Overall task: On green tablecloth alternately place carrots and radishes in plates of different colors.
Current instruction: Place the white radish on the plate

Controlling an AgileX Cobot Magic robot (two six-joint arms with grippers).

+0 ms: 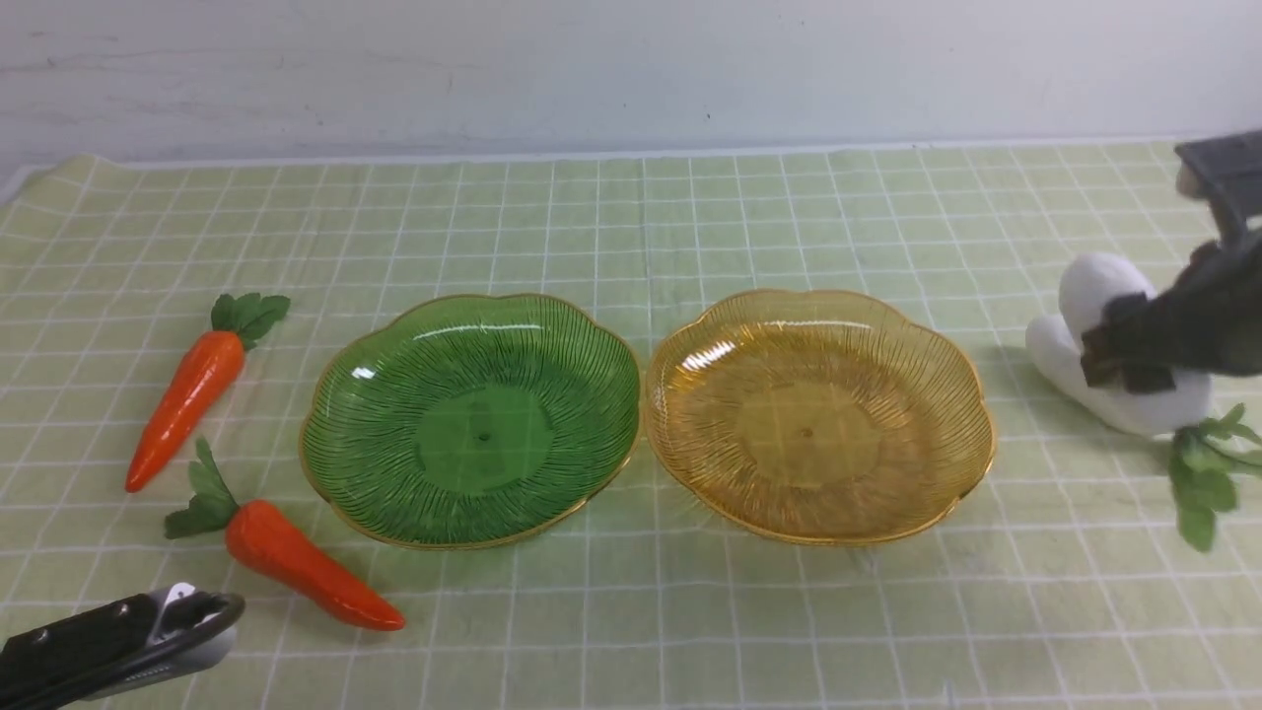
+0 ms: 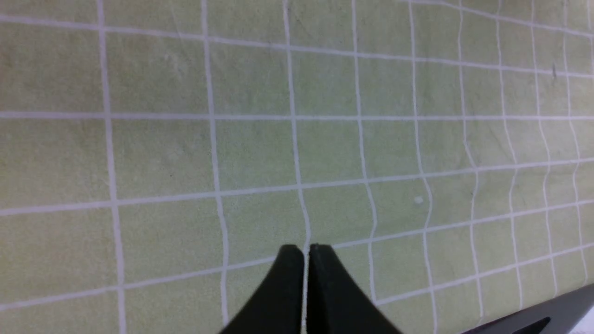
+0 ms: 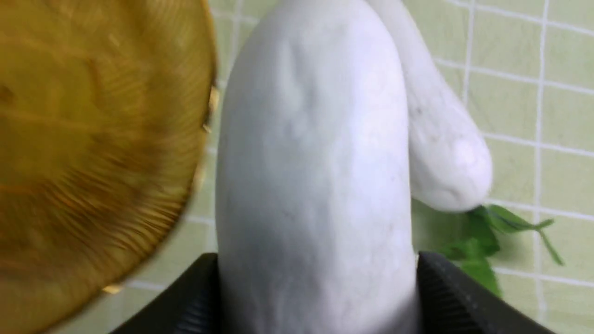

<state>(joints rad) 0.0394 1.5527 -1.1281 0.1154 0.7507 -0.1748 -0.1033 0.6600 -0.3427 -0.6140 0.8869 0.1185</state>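
White daikon's the story: right jaws clamped across the near radish (image 1: 1050,345), one pad on each flank, by the bench's right edge. Wrist cam agrees – radish fills the gap btwn them, no daylight either side. Far radish (image 1: 1099,281) lies on the table below it, on the far-edge side. Left jaws shut on nothing, low over the green tablecloth (image 1: 631,217) at the near left corner, by the carrots (image 1: 187,394) – not in this play.

Key geometry: the near radish's long axis runs approx in line w/ the jaws' reach, so the grip spans its short width. Rounded tip points toward the amber plate (image 1: 818,293); leaf end, far as I can tell, trails toward the near right corner. Amber plate sits near it toward the bench's middle, just beside the green plate (image 1: 473,296). Both plates bare. Right arm's closer by a mile. Next, I reckon: short carry toward the middle, set down in the amber.
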